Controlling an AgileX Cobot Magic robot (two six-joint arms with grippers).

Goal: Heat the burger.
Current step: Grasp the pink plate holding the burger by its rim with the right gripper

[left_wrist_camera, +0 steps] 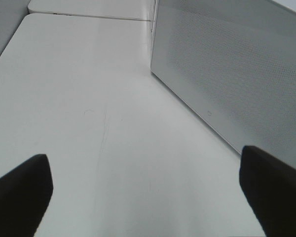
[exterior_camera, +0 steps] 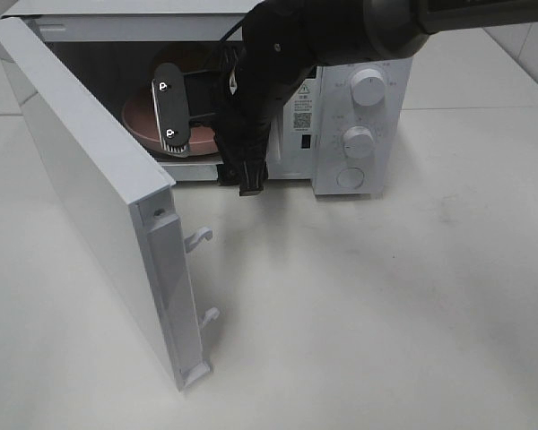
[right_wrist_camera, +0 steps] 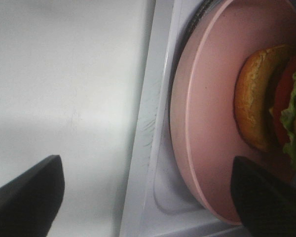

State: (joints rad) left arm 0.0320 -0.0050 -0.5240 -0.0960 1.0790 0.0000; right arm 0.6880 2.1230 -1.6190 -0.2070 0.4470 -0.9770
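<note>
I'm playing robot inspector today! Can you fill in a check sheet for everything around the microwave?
Surface: white table, bare where visible.
Job's things: burger on pink plate, inside microwave; door wide open.
Clutter: nothing seen.
Grippers: right gripper open at the microwave's mouth, holding nothing; left gripper open over the table beside the microwave's open door, empty.
Cables: dark cable on the right arm.
Surroundings: more white tabletop behind; tiled wall at the corner.

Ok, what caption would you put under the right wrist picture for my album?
Burger on its pink plate inside the microwave, open right gripper at the doorway.
</note>
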